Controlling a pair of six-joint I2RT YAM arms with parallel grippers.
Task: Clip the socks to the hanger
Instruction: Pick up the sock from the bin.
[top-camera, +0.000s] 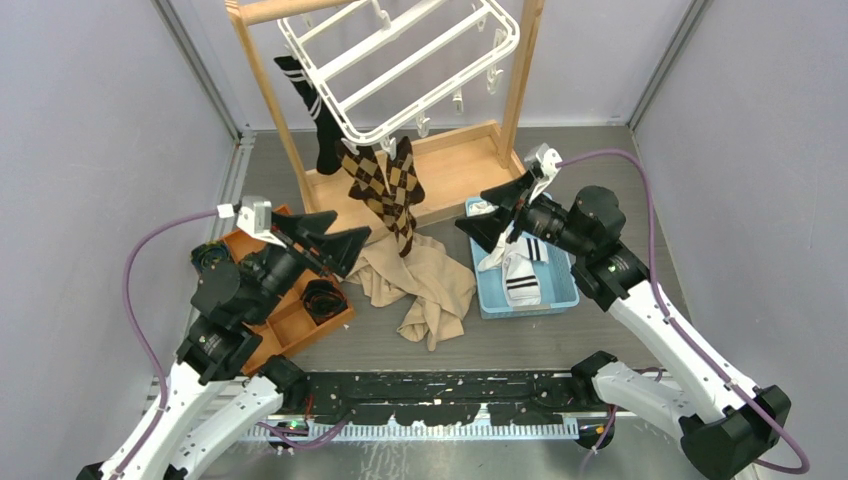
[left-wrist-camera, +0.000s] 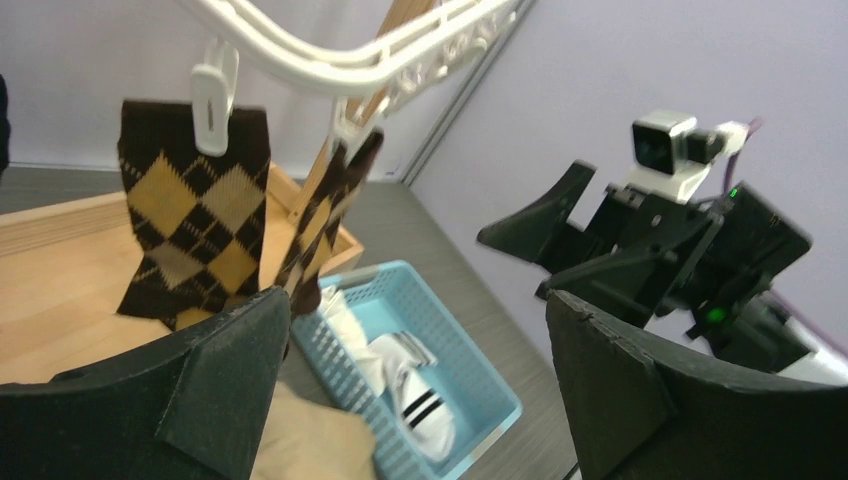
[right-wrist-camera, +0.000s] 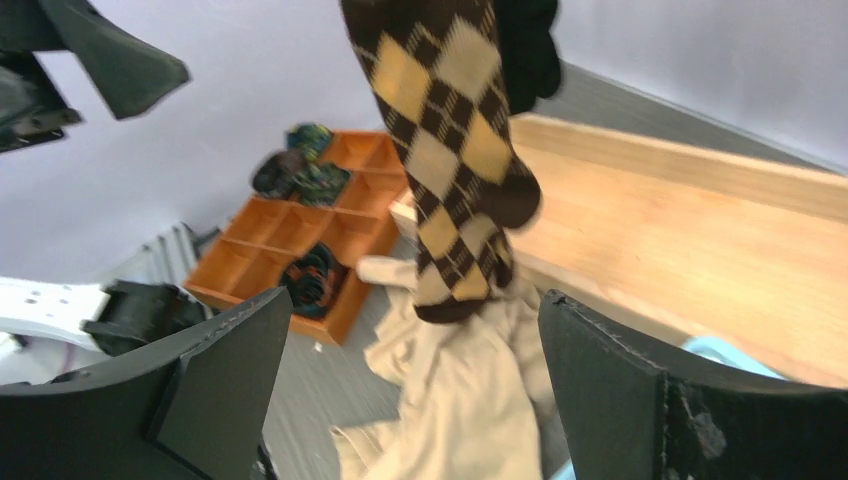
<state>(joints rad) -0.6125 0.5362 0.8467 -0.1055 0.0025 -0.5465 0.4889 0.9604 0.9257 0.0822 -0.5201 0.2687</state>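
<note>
The hanger (top-camera: 430, 95) hangs tilted in the wooden stand (top-camera: 455, 165) at the far edge of the desk (top-camera: 600, 135). Two brown argyle socks (top-camera: 385, 190) are clipped to its near rim and a black striped sock (top-camera: 312, 115) hangs at its left side, while white socks with black bands (top-camera: 520, 278) lie in the blue basket (top-camera: 530, 308) towards the right edge. The left fingers (top-camera: 345, 248) are spread wide and empty over the orange tray (top-camera: 290, 325) near the left edge, and the right fingers (top-camera: 515, 192) stand equally wide and empty above the basket's far end, with the beige cloth (top-camera: 430, 290) crumpled between tray and basket.
</note>
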